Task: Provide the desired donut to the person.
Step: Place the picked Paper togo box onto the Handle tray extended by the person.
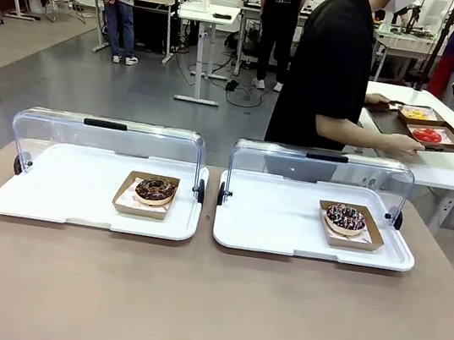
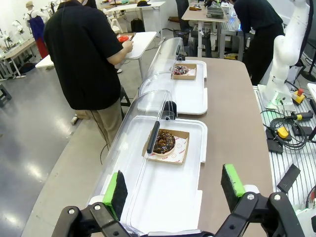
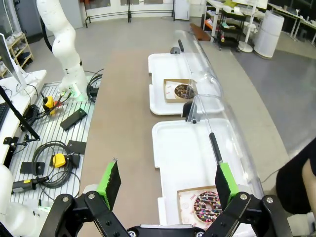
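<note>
In the front view, two white trays with raised clear lids are seen side by side on the counter (image 1: 207, 304). In the left tray (image 1: 52, 195), left of centre, a chocolate donut (image 1: 156, 189) is placed in a brown paper holder. In the right tray (image 1: 279, 225), right of centre, a sprinkled donut (image 1: 346, 217) is placed in a similar holder. At the upper right, the person (image 1: 332, 66) is turned away, and a dark tray (image 1: 437, 137) on another table is held by both hands. The left gripper (image 2: 173, 190) is seen at the bottom of the left wrist view, wide open and holding nothing. The right gripper (image 3: 168, 182) is shown the same way in the right wrist view, open and empty.
</note>
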Available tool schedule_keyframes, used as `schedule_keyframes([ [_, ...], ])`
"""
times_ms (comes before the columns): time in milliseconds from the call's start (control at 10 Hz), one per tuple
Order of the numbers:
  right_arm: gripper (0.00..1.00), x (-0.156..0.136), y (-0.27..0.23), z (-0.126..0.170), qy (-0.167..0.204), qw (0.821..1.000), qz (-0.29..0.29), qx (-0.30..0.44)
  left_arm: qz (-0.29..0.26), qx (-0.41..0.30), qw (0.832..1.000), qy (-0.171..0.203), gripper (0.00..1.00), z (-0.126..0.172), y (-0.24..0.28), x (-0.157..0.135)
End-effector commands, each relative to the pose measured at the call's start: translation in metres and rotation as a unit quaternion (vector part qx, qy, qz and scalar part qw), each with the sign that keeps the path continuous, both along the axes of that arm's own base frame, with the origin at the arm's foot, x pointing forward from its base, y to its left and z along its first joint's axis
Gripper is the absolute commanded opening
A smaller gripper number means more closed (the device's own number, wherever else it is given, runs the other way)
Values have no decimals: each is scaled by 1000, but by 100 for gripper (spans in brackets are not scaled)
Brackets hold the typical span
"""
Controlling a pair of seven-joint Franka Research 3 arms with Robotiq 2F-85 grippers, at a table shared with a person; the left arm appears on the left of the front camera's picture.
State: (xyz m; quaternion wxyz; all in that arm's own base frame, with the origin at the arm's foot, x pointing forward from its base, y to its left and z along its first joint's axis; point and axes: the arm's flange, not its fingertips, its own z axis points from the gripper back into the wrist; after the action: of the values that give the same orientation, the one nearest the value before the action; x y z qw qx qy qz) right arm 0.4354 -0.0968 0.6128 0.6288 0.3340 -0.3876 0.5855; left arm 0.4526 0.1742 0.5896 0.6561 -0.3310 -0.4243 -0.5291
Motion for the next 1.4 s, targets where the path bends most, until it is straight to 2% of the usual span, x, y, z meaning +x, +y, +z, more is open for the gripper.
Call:
schedule_keyframes([
  [0, 100, 0, 0, 0, 0, 1000, 2, 3, 1, -4, 1000, 1, 100, 2, -1, -2],
  [1300, 100, 0, 0, 0, 0, 1000, 2, 3, 1, -4, 1000, 1, 100, 2, -1, -2],
])
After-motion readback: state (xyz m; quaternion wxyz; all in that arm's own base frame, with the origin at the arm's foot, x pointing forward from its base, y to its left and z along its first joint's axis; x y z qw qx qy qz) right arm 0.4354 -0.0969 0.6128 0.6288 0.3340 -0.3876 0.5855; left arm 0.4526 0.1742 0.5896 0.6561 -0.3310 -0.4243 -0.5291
